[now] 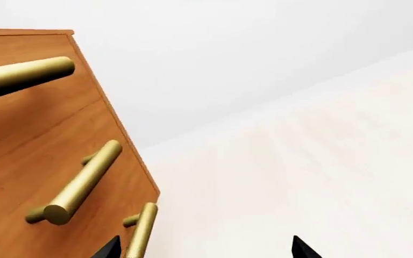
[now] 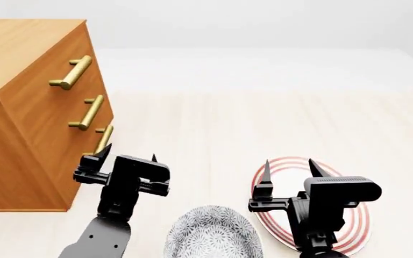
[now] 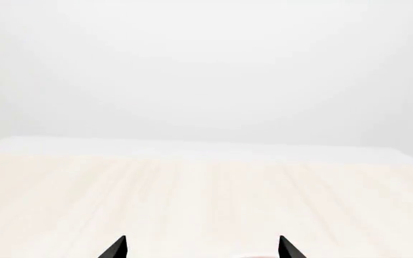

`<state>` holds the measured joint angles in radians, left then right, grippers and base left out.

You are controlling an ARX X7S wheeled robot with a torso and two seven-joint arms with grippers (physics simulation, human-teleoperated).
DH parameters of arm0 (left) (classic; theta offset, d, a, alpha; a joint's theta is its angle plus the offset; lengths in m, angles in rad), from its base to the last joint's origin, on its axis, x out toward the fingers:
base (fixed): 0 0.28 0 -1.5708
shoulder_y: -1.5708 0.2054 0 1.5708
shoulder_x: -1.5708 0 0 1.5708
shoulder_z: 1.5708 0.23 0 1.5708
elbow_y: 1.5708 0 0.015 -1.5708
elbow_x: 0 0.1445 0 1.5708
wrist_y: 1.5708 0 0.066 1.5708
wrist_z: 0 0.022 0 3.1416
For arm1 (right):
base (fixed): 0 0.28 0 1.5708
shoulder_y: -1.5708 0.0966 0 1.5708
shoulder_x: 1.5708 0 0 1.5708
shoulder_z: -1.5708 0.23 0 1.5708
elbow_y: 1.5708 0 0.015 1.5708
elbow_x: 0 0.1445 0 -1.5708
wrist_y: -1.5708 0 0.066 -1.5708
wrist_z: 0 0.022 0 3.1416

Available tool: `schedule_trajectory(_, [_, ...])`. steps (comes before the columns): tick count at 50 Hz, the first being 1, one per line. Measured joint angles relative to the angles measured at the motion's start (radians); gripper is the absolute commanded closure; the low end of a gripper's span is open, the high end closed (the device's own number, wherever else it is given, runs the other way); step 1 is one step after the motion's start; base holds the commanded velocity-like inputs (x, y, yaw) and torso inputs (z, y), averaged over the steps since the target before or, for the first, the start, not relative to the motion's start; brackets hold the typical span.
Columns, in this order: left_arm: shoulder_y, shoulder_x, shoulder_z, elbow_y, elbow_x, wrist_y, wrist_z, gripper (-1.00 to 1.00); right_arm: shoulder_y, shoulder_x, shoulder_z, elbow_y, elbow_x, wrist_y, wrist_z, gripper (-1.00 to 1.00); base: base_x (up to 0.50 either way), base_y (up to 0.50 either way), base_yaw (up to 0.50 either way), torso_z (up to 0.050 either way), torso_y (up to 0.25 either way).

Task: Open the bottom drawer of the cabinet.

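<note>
- At the far left of the head view, the cabinet [image 2: 27, 107] is seen standing on the pale worktop [image 2: 264, 123], with its drawer fronts turned toward the open surface.
- Three brass bar handles are carried on that front; the top handle [image 2: 71, 72] and the middle handle [image 2: 90, 112] belong to the two upper drawers.
- The bottom drawer [image 2: 90, 161] is found lowest on the front, flush with the drawers above it, and its own handle [image 2: 103, 139] is seen just above the left gripper.
- The left gripper [image 2: 127, 156] is held just beside the lower front corner of the cabinet, its fingers spread apart with nothing between them; one fingertip [image 2: 105, 151] lies close to the bottom handle, though contact cannot be confirmed.
- In the left wrist view the bottom handle [image 1: 141, 230] is seen next to one dark fingertip [image 1: 108, 249], with the other tip well apart from it.
- A patterned grey bowl [image 2: 214, 236] is seen on the worktop between the two arms, near the lower edge of the head view.
- The right gripper [image 2: 289, 167] is held above a red-striped plate [image 2: 357, 226], its fingers wide apart and empty.
- Only bare worktop [image 3: 206, 199], two fingertips and a bit of the plate's red rim are shown by the right wrist view.
</note>
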<state>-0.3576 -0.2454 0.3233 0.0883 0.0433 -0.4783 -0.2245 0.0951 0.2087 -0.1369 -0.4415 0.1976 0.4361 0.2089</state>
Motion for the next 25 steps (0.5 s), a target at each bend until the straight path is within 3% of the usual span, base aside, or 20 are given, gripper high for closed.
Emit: schedule_trajectory(25, [-0.136, -0.015, 0.133, -0.278, 0.142, -0.021, -0.043, -1.00, -0.004, 0.008, -0.004, 0.002, 0.016, -0.008, 0.013, -1.00, 0.00, 0.00, 0.00, 0.000, 0.000])
